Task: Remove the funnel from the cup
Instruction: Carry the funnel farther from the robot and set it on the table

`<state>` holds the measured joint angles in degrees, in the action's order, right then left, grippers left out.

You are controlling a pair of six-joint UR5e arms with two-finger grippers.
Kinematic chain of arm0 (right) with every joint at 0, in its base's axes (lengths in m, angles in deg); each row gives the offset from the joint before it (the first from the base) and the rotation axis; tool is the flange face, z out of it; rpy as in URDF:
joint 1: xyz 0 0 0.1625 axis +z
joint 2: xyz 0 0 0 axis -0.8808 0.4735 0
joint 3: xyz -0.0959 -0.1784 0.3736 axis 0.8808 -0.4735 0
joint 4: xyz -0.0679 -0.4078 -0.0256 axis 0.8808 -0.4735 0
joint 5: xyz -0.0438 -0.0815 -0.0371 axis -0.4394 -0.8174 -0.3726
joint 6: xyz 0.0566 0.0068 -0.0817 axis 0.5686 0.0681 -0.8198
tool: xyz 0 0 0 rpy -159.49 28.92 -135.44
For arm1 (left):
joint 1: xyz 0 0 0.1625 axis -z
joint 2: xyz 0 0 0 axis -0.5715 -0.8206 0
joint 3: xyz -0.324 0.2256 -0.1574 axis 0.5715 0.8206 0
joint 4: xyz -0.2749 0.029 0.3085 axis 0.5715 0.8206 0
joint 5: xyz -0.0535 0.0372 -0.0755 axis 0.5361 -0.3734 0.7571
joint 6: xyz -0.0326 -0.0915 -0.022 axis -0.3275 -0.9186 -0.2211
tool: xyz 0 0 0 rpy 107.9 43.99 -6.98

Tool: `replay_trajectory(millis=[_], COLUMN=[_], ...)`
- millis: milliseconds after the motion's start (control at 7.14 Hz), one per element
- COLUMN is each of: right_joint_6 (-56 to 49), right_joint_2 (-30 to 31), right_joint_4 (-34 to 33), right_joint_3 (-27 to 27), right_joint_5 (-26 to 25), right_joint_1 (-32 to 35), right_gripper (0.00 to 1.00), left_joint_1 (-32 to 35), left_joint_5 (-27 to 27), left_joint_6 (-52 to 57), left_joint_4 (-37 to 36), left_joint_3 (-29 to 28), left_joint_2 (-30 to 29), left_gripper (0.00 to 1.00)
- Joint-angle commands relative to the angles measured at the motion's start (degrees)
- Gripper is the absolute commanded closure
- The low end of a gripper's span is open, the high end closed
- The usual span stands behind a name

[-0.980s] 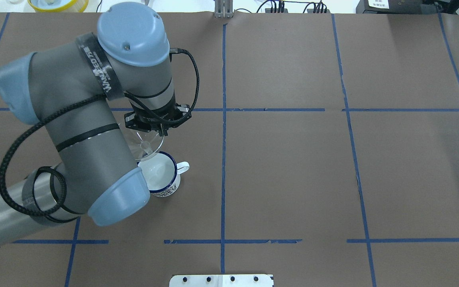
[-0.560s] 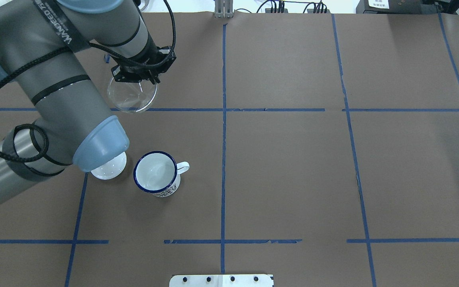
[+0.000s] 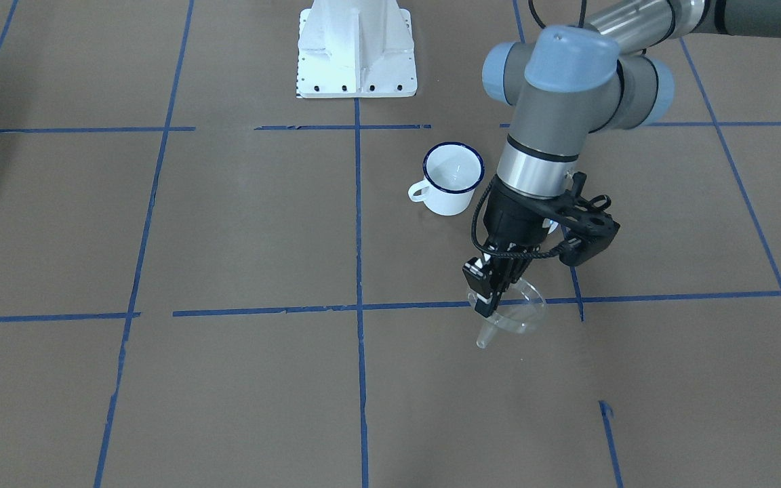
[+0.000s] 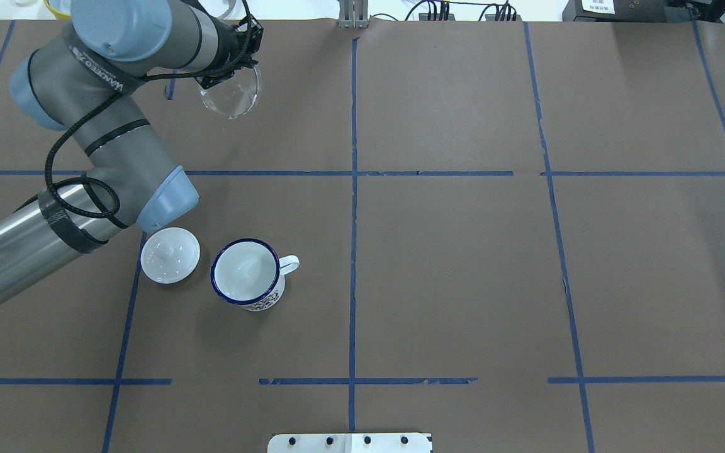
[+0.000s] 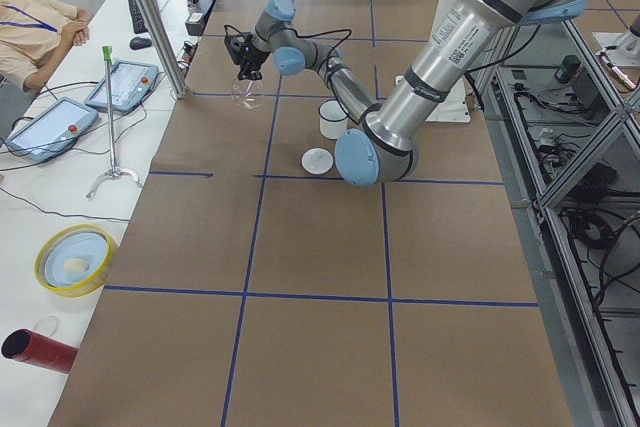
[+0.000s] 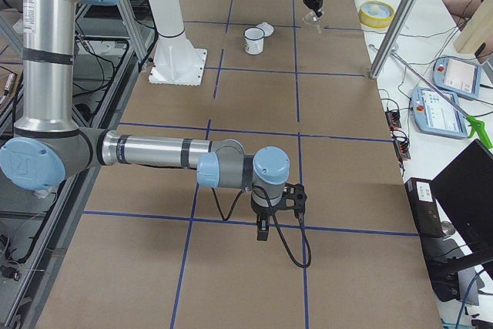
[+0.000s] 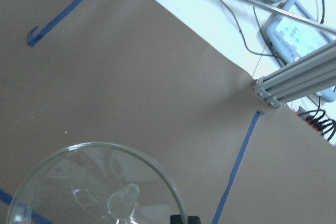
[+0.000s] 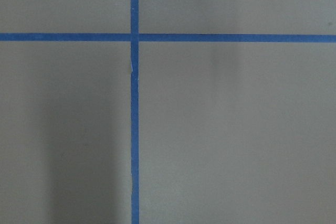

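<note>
The clear funnel (image 4: 231, 94) hangs in my left gripper (image 4: 214, 78), which is shut on its rim and holds it above the table, far from the cup. In the front view the funnel (image 3: 512, 312) tilts with its spout down-left below the gripper (image 3: 489, 303). The left wrist view shows its round cone (image 7: 100, 187) from above. The white enamel cup (image 4: 248, 275) with a dark blue rim stands upright and empty, handle to the right; it also shows in the front view (image 3: 453, 177). My right gripper (image 6: 262, 230) shows only in the right side view; I cannot tell its state.
A small white bowl lies on the table just left of the cup. The robot's white base (image 3: 355, 51) stands at the near table edge. An aluminium post (image 4: 353, 14) stands at the far edge.
My left arm has carried the funnel from just above the cup toward the far left of the table. The arm no longer covers the bowl beside the cup.
</note>
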<state>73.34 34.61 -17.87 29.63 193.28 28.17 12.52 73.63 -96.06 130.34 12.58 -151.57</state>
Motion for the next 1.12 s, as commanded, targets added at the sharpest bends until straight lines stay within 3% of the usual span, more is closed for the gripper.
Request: replay_trajectory(millis=[0, 280, 980], right_joint_6=[0.00, 0.00, 0.00], right_joint_2=[0.00, 0.00, 0.00], right_joint_4=[0.00, 0.00, 0.00], right_joint_3=[0.00, 0.00, 0.00], right_joint_5=[0.00, 0.00, 0.00], right_joint_1=[0.00, 0.00, 0.00], right_gripper=[0.00, 0.00, 0.00], left_joint_1=[0.26, 0.97, -2.63], left_joint_5=[-9.29, -9.30, -8.95], left_joint_6=[-3.86, -3.60, -7.38], left_joint_4=[14.90, 21.68, 26.02], left_joint_3=[-10.39, -17.25, -18.25], left_joint_2=[0.54, 0.72, 1.07], left_gripper=[1.00, 1.00, 0.98])
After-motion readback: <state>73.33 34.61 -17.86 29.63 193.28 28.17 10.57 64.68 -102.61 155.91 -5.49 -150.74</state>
